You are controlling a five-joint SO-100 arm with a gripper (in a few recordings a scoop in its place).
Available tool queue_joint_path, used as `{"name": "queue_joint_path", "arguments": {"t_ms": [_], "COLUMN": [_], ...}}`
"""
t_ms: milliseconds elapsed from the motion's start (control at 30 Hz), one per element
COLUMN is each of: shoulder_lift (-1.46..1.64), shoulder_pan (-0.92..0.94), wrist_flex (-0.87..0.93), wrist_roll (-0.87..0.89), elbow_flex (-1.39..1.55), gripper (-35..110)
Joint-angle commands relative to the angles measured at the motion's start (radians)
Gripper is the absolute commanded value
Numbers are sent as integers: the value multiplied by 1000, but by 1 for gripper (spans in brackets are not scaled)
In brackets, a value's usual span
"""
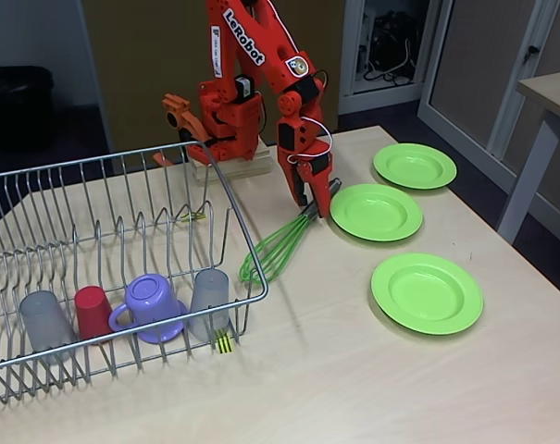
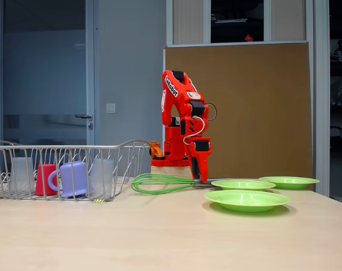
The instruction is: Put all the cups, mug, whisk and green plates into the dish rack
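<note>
One dish rack (image 1: 94, 231) fills the left part of the surface (image 1: 354, 388) and holds, along its front side, two grey cups (image 1: 46, 319), a red cup (image 1: 93, 310) and the purple mug (image 1: 153, 303), all upside down. Three green plates (image 1: 427, 292) lie at the right side. The whisk (image 1: 278, 248) lies between rack and plates; the claw (image 1: 309, 194) is closing on its handle.

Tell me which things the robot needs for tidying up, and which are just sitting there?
For the job:
- dish rack
- red cup
- two grey cups
- purple mug
- green whisk
- three green plates
- gripper

Just lying about:
- wooden block under the arm
- black bin on the floor
</note>
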Motion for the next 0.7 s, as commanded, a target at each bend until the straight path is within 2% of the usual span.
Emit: {"name": "queue_joint_path", "arguments": {"t_ms": [0, 233, 433, 667], "shoulder_lift": [-17, -123, -137, -48], "shoulder_pan": [9, -3, -14, -69], "wrist_flex": [-26, -115, -181, -60], "wrist_roll": [3, 40, 64, 109], "elbow_flex": [12, 0, 11, -3], "gripper": [22, 18, 0, 0]}}
